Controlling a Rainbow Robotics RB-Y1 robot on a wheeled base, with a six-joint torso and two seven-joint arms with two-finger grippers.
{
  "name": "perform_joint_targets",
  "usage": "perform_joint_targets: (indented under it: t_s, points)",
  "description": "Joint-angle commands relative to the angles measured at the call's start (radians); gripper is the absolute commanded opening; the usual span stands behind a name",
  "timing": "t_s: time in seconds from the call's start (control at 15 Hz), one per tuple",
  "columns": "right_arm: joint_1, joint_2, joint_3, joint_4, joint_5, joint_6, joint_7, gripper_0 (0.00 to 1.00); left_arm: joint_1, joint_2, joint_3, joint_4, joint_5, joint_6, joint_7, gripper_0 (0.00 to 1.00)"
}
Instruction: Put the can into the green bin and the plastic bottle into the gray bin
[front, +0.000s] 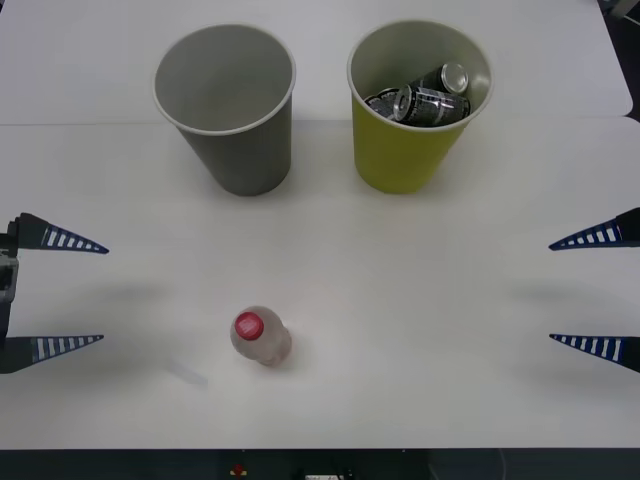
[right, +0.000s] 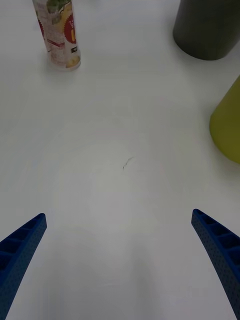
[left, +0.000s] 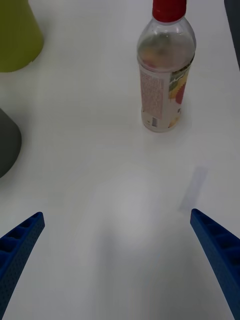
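Note:
The clear plastic bottle with a red cap stands upright on the white table, front left of centre. At the back, the gray bin stands empty. To its right the green bin holds three dark cans. My left gripper hovers open at the left edge, apart from the bottle. At the right edge, my right gripper is open, holding nothing.
The white table has open surface between the grippers and in front of the bins. A faint pale strip lies on the table near the bottle. The table's dark front edge runs along the bottom.

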Motion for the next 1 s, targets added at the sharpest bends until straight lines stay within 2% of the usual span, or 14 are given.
perform_joint_targets:
  t_s: [0.07, 0.6, 1.0]
  points:
    - [0.0, 0.0, 0.0, 0.0, 0.0, 0.0, 0.0, 1.0, -0.042, 0.001, -0.086, 0.097, 0.094, 0.001, -0.093, 1.0]
    - [0.0, 0.0, 0.0, 0.0, 0.0, 0.0, 0.0, 1.0, -0.189, 0.001, -0.395, 0.381, 0.39, 0.002, -0.347, 1.0]
    - [0.0, 0.0, 0.0, 0.0, 0.0, 0.0, 0.0, 1.0, -0.312, 0.0, -0.7, 0.515, 0.651, 0.002, -0.513, 1.0]
